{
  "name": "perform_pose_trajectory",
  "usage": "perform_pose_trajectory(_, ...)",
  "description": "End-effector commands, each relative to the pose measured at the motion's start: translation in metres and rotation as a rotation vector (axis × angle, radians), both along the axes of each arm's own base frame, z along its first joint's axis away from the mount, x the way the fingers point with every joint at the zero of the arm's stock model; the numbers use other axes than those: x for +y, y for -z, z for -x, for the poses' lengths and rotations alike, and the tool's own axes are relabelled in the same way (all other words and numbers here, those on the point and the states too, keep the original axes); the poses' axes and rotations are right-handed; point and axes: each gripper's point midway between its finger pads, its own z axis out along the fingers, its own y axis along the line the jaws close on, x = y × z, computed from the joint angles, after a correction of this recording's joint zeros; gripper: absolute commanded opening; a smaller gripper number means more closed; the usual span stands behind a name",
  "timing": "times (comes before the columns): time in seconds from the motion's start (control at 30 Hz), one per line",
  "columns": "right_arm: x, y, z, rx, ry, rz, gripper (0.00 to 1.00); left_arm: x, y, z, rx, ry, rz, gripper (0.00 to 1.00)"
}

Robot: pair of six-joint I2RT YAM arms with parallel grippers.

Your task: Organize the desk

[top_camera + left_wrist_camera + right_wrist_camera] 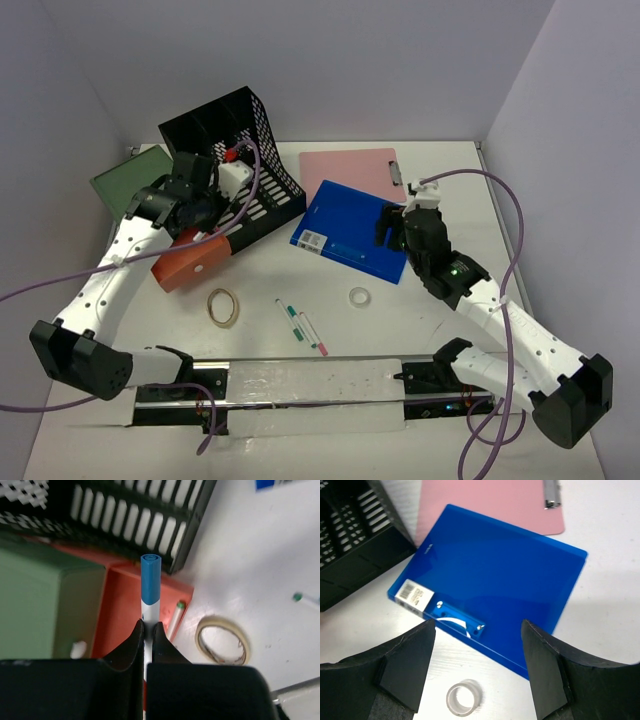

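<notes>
The desk (400, 325), white and matte, spans the space between lilac-grey walls (350, 60). Toward its far left corner the left gripper (148, 630) pinches a blue-capped marker (150, 585) over an orange box (120, 605). Nearer the right edge, the right gripper (477, 627) gapes wide above a blue folder (500, 575).

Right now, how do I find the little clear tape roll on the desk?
Find the big blue folder in the middle of the white desk. Just off its near edge lies the small tape roll. It is clear and tiny, unlike the wider tan tape ring farther left.
</notes>
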Motion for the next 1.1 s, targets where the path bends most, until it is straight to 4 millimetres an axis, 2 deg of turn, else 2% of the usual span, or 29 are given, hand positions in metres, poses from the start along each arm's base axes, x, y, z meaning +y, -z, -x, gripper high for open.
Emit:
perform_pose_trajectory(0.0,0.020,-0.007,-0.001,-0.008,-0.084,-0.056,0.75,0.024,0.008,0.004,-0.022,-0.022,-0.026,0.00)
perform_pose_trajectory(0.13,0.025,-0.002,0.001,0.011,-0.104,-0.071,0.74,0.047,0.015,-0.001,-0.041,-0.069,-0.083,0.00)
perform_pose_trajectory(0.3,0.030,0.000,0.004,0.017,-0.124,-0.092,0.74,0.054,0.026,-0.002,-0.031,-0.042,-0.105,0.02)
perform_pose_trajectory(0.43,0.038,0.005,0.007,0.040,-0.171,-0.101,0.74,0.052,0.040,0.005,0.019,-0.008,-0.110,0.22)
perform_pose_trajectory(0.53,0.052,0.018,0.013,0.096,-0.245,-0.108,0.74,0.056,0.043,0.005,0.024,-0.029,-0.122,0.47)
perform_pose_trajectory(0.57,0.057,0.022,0.015,0.117,-0.267,-0.109,0.73,0.056,0.042,0.004,0.024,-0.032,-0.119,0.52)
perform_pose_trajectory(0.6,0.065,0.032,0.020,0.156,-0.299,-0.101,0.71,0.056,0.037,0.003,0.014,-0.040,-0.111,0.58)
perform_pose_trajectory(0.63,0.072,0.039,0.026,0.182,-0.321,-0.083,0.69,0.055,0.032,0.002,0.003,-0.045,-0.101,0.60)
perform_pose_trajectory(0.7,0.080,0.046,0.033,0.210,-0.341,-0.051,0.68,0.054,0.023,0.001,-0.020,-0.051,-0.086,0.62)
perform_pose_trajectory(0.77,0.100,0.049,0.047,0.213,-0.385,0.010,0.68,0.053,0.011,0.000,-0.052,-0.060,-0.071,0.65)
perform_pose_trajectory(0.8,0.112,0.055,0.060,0.231,-0.423,0.057,0.68,0.053,0.004,-0.001,-0.071,-0.065,-0.062,0.66)
perform_pose_trajectory(0.93,0.134,0.088,0.097,0.348,-0.505,0.198,0.65,0.053,-0.018,0.004,-0.138,-0.084,-0.028,0.70)
perform_pose_trajectory(0.97,0.144,0.091,0.110,0.360,-0.540,0.217,0.64,0.054,-0.023,0.007,-0.155,-0.088,-0.020,0.71)
perform_pose_trajectory(1.0,0.143,0.100,0.113,0.386,-0.540,0.243,0.63,0.054,-0.023,0.007,-0.155,-0.089,-0.015,0.72)
perform_pose_trajectory(1.07,0.156,0.115,0.134,0.432,-0.582,0.295,0.60,0.053,-0.025,0.013,-0.172,-0.091,0.000,0.73)
